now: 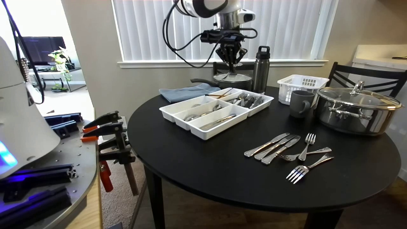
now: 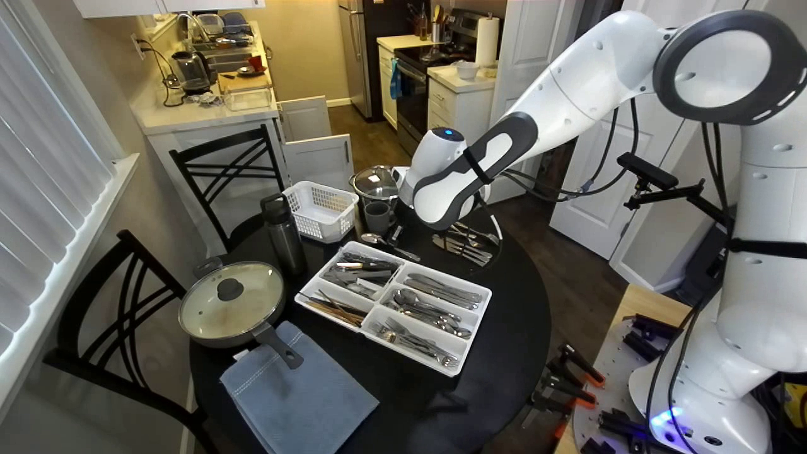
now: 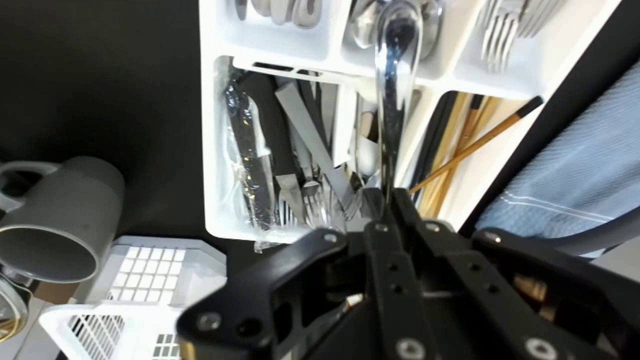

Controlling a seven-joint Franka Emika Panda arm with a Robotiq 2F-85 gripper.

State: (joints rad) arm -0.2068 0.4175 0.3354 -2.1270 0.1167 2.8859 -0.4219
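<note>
A window with vertical blinds (image 1: 143,35) stands behind the table in an exterior view; a kitchen counter (image 2: 189,113) stands beyond it in an exterior view. The round black table (image 1: 206,171) forms the work surface. It bears a steel pot (image 1: 349,124) with a glass lid, a lidded frying pan (image 2: 246,296) whose handle extends over a folded blue cloth (image 2: 302,403), a white cutlery tray (image 1: 222,128), a white basket (image 2: 318,228) and a dark bottle (image 1: 260,76).

The gripper (image 3: 387,200) points downward above the tray, its jaws clenched on a metal utensil (image 3: 392,107). A gray mug (image 1: 300,106) stands beside the pot. Three knives (image 1: 275,148) and three forks (image 1: 300,171) lie loose on the table.

The utensil is seated between the fingertips. One end, curved and rounded, projects forward of them; in the wrist view the gripper hides the opposite end. In an exterior view the utensil appears to be a spoon.
</note>
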